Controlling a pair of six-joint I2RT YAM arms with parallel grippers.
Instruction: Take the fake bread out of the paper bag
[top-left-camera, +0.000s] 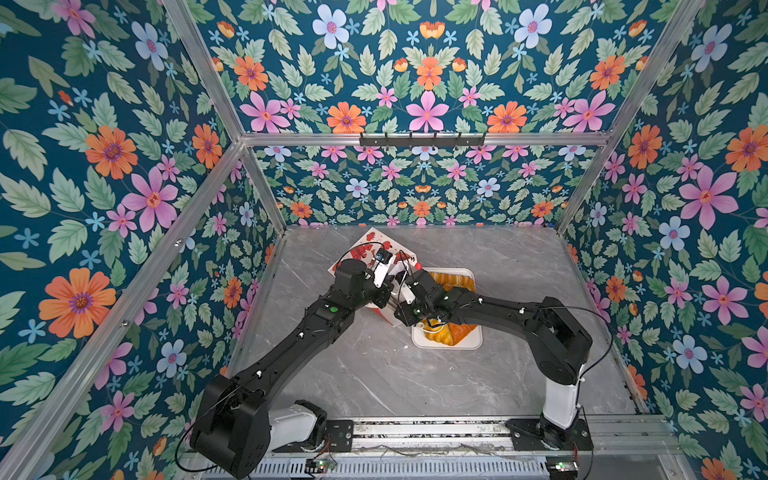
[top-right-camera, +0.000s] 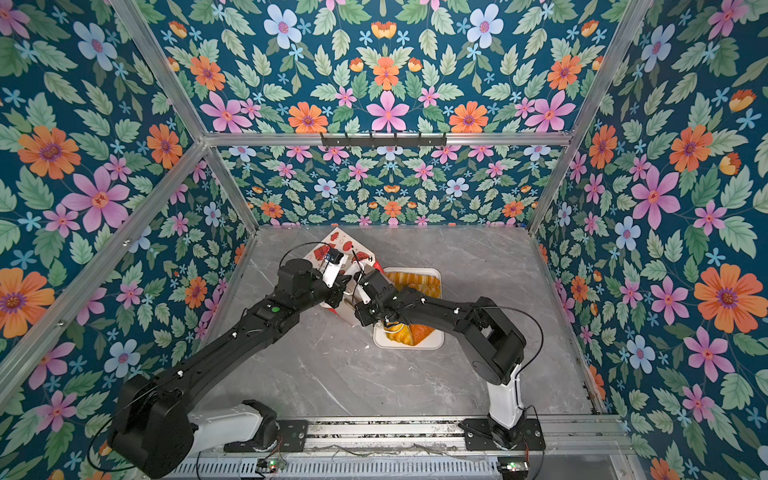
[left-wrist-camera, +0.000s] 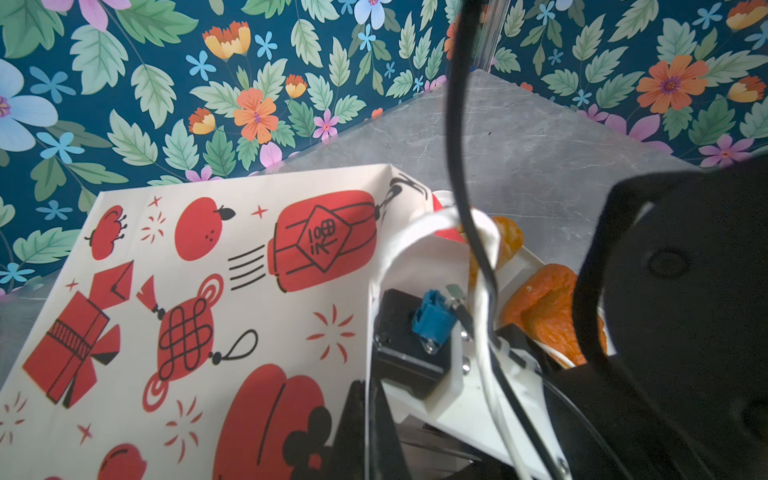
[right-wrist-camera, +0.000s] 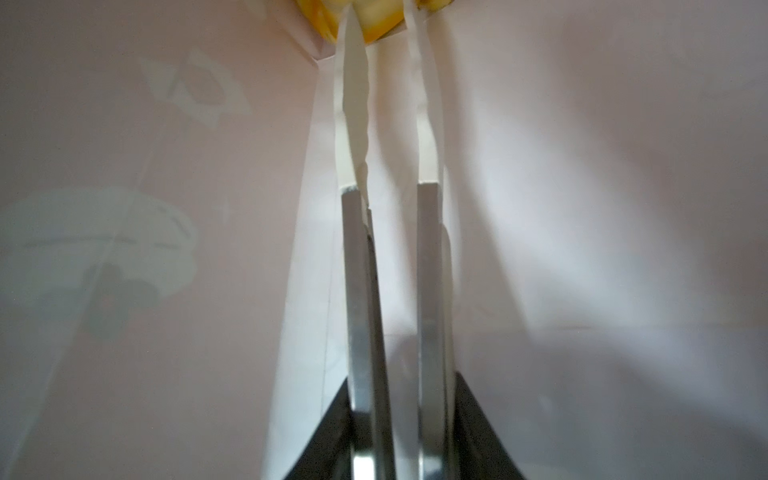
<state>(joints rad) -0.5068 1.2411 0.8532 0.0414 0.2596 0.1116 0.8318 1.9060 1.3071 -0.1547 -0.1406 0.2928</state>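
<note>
Bag (top-left-camera: 370, 245) lies tipped over on the counter (top-left-camera: 374, 374), printed face up.

Left pincer (left-wrist-camera: 368, 395) is closed tight on the edge of the bag's upper wall at the mouth. It looks to be propping the mouth open.

Right pincer (right-wrist-camera: 380, 41) is deep inside the bag. Its jaws stand partly apart, and the visible gap between the fingers is empty.

One yellow piece of bread (right-wrist-camera: 322, 18) sits at the far end, right at the tips. The tips run off the picture's edge there, so I cannot tell whether they bite it or only flank it. The other pieces lie in the tray (top-left-camera: 476, 343), under the right forearm and behind the pincer in both top views.

Step in hand, as I judge it: taking the last piece out.

- **Grip:** get the tips well past the piece's widest part before closing. The surface is glossy, so a shallow pinch will likely squirt it deeper into the corner.
- **Alignment:** keep the jaws level with the bag's floor so no paper fold gets caught along with the piece.
- **Withdrawal:** draw straight back along the line of the fingers, without sweeping sideways. The walls are close on both sides of the pincer.
- **Left pincer:** it should hold firm and not lift further, or the bag may drag along with the right.
- **Handle:** the white handle (left-wrist-camera: 415, 228) lies across the right arm's black cable (left-wrist-camera: 453, 124). I cannot tell whether it is looped round it, so expect a snag near the mouth and go slowly there.
- **Release:** once clear, the tray is just behind and below the pincer, so a short move will do.
</note>
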